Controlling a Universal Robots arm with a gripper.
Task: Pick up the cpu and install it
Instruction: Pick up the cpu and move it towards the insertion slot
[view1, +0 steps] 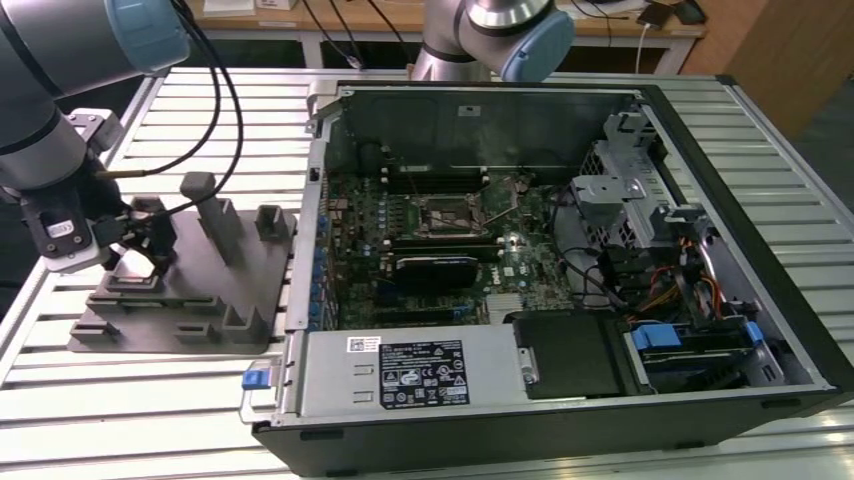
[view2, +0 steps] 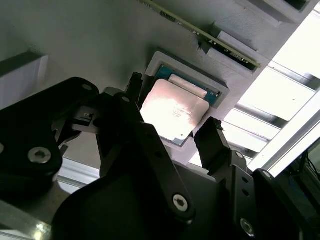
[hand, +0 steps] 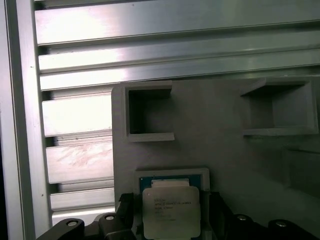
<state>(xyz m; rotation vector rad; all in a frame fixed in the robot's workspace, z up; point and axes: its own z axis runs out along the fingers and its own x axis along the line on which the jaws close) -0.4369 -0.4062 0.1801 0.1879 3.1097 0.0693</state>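
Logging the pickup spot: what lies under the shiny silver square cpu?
The silver square cpu sits in a raised square pocket of the grey holder block; the pocket's floor is covered by the chip.

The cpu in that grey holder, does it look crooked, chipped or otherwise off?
Nothing stands out. The cpu lies flat and square in the recess of the grey holder, with no damage visible, and the open gripper straddles it.

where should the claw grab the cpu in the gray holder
Probably by two opposite thin edges, from straight above: the cpu lies flat, silver top up, in a recess of the gray holder, so its broad face offers nothing to pinch. The open claw straddles it.
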